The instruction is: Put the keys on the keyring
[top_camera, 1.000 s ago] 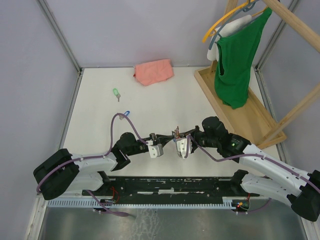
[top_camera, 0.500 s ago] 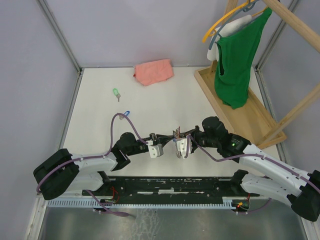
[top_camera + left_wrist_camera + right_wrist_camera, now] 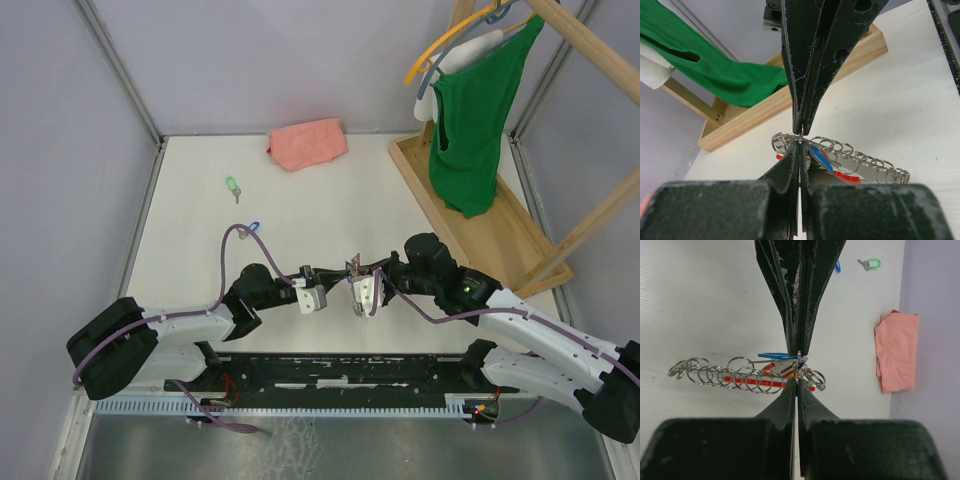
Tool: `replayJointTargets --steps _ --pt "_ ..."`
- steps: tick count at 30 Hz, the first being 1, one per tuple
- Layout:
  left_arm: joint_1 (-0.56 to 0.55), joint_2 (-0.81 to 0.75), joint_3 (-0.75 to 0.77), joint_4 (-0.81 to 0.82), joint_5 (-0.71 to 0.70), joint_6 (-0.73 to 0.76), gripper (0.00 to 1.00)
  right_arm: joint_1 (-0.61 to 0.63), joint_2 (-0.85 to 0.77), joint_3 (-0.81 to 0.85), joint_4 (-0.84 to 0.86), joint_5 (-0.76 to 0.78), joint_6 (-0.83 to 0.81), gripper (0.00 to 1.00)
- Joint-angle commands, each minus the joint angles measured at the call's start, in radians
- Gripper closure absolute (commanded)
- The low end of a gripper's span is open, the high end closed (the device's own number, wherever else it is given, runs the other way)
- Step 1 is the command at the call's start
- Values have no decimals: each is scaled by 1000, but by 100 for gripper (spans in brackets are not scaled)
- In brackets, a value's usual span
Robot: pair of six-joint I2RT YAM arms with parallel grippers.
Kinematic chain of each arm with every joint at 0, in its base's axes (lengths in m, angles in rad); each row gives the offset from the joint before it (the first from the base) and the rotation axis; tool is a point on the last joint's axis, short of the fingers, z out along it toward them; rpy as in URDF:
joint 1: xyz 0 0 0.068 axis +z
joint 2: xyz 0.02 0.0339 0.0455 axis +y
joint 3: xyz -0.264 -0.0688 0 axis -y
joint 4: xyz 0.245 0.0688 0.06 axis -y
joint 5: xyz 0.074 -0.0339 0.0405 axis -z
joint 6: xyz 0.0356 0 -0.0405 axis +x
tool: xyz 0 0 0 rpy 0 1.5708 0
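Observation:
My left gripper (image 3: 320, 291) and right gripper (image 3: 352, 286) meet tip to tip near the table's front middle. Both are shut on the same thin ring of the keyring bunch (image 3: 352, 266). In the left wrist view my gripper (image 3: 801, 146) pinches that ring, with a chain of silver rings (image 3: 855, 156) and red and blue pieces behind it. In the right wrist view my gripper (image 3: 798, 381) pinches the ring (image 3: 799, 365); a blue-headed key (image 3: 776, 356) lies by the chain. A loose green key (image 3: 233, 187) and a loose blue key (image 3: 253, 227) lie at the far left, away from both grippers.
A pink cloth (image 3: 307, 143) lies at the back of the table. A wooden rack base (image 3: 470, 225) with a hanging green shirt (image 3: 474, 110) stands at the right. Grey walls enclose the table on the left and at the back.

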Motion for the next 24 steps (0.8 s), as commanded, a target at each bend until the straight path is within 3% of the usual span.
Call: replayJointTargets --steps 1,24 --pt "-2 2 43 22 4 -31 97 5 -26 19 69 -35 17 99" --pt "-3 27 60 -10 -1 -56 97 5 -36 16 120 -62 57 99"
